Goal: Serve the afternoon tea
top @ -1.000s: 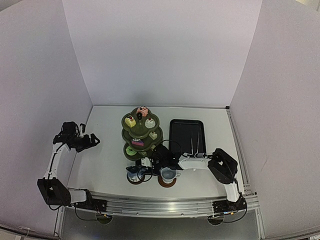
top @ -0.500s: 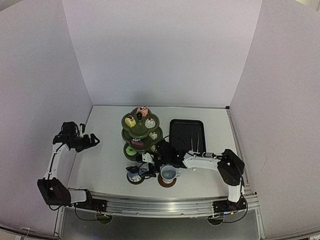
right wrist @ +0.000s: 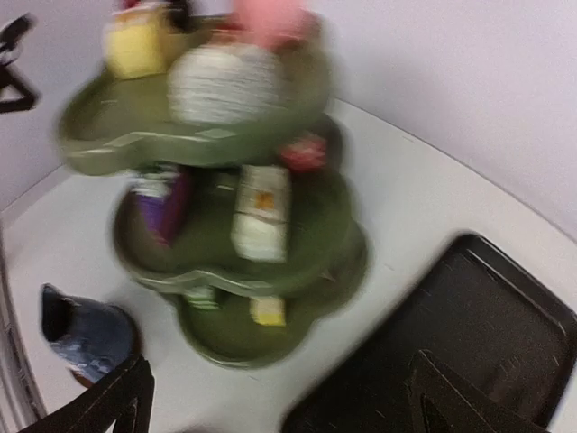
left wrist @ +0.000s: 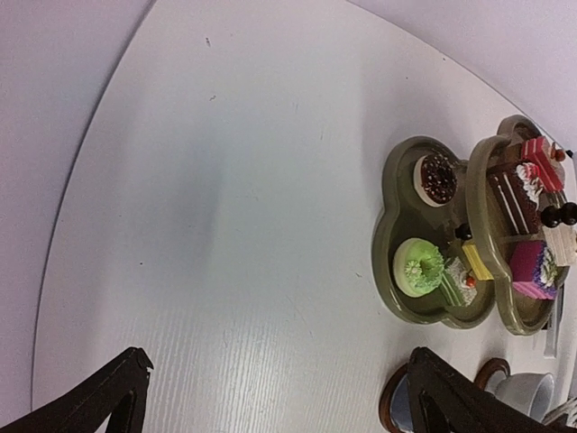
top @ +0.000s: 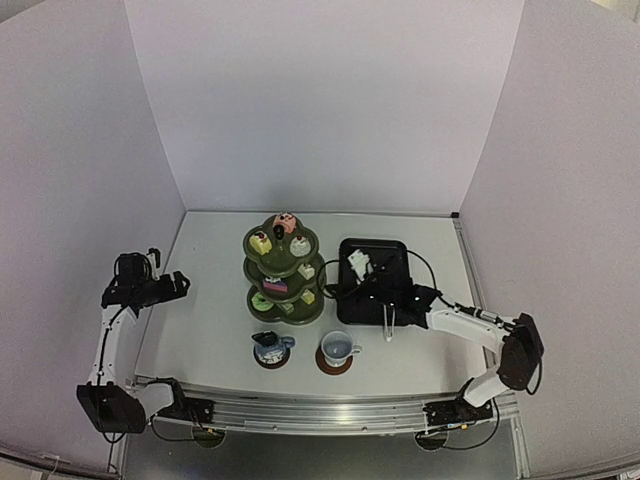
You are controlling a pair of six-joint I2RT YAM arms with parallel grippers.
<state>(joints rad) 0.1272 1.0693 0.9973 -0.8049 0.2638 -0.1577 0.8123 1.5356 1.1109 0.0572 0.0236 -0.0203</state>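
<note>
The dark green three-tier stand [top: 283, 268] holds several small colourful cakes [top: 286, 224] at the table's middle. In front of it a white mug [top: 338, 348] sits on a brown coaster [top: 334, 366], and a blue-and-white pot [top: 270, 345] sits on a second coaster [top: 270, 360]. My right gripper [top: 345, 288] hangs open and empty between the stand and the tray; its blurred wrist view shows the stand [right wrist: 225, 135], the pot [right wrist: 86, 338] and my open gripper [right wrist: 279, 365]. My left gripper [top: 176, 285] stays open far left, above bare table [left wrist: 277, 361], facing the stand [left wrist: 389, 225].
A black rectangular tray [top: 375, 262] lies right of the stand, partly under my right arm, with thin metal tongs [top: 388, 324] at its near edge. White walls enclose the table on three sides.
My right gripper opened beside the mug and pulled back up and to the right, over the tray; the mug stays on its coaster. My left arm shifted slightly left.
</note>
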